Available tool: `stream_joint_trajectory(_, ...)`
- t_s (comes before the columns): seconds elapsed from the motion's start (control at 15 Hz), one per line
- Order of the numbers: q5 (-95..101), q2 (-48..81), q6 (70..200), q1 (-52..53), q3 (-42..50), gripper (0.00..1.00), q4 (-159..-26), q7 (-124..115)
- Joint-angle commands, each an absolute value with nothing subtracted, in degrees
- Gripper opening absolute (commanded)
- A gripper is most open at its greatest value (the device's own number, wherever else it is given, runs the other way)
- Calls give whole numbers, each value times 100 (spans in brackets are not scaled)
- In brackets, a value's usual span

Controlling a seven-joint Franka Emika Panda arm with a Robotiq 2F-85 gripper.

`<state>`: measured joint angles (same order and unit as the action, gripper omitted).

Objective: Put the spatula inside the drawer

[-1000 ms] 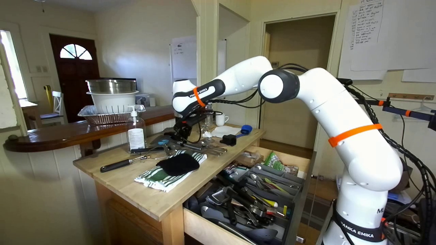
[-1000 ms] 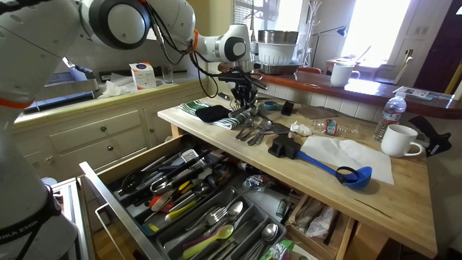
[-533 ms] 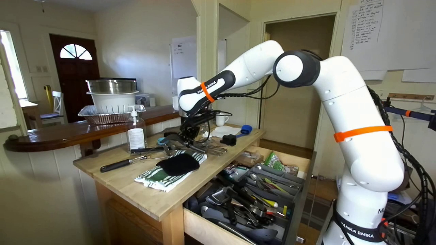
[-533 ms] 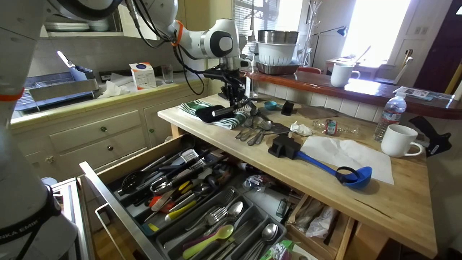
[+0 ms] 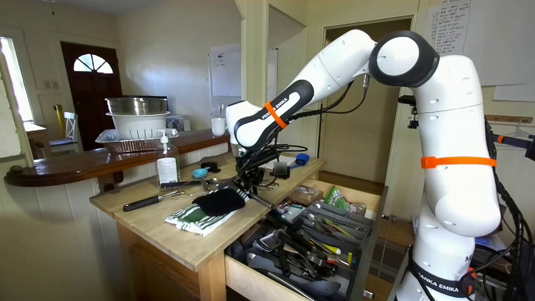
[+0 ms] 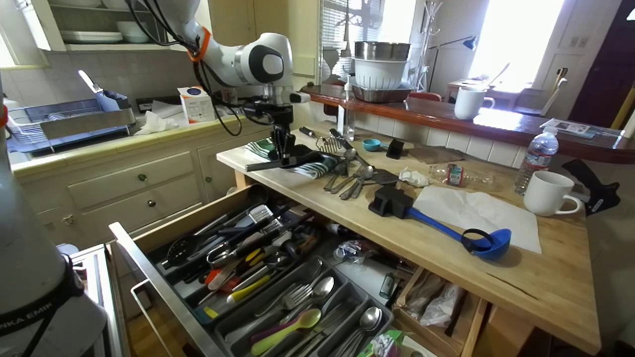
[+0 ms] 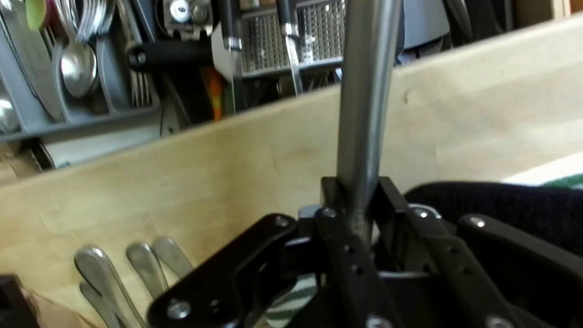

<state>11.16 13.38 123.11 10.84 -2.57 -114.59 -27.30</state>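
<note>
The hand (image 7: 358, 193) was pinching what was presumably the spatula (image 7: 366, 105) by its round metal handle; the other end could not be made out clearly near the black cloth (image 5: 221, 201). The handle's long axis pointed across the tabletop (image 7: 227, 173), its free end at about the front edge in both exterior views. Beyond that edge and lower, between tabletop and robot's base (image 5: 443, 251), lay the pulled-out drawer (image 5: 255, 284); the spatula was not yet inside. The coming move seemed to call for drawing the hand back past the edge, handle end leading, then down into the compartment with the grater (image 7: 319, 34), where crowded utensils might prop the spatula up.
</note>
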Motion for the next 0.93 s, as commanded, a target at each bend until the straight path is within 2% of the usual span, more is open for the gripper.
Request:
stream_joint_trajectory(0.0,1221,297,12363,1212,-251,6,-12901,-4064)
stream_joint_trajectory(0.4,1568,-1068,11765,1032,-671,6,-14494,-6119)
stream_joint_trajectory(0.67,1784,-1315,10796,957,-1063,6,-14527,-6755)
stream_joint_trajectory(0.87,2187,-1239,11171,898,-1024,6,-14459,-5769)
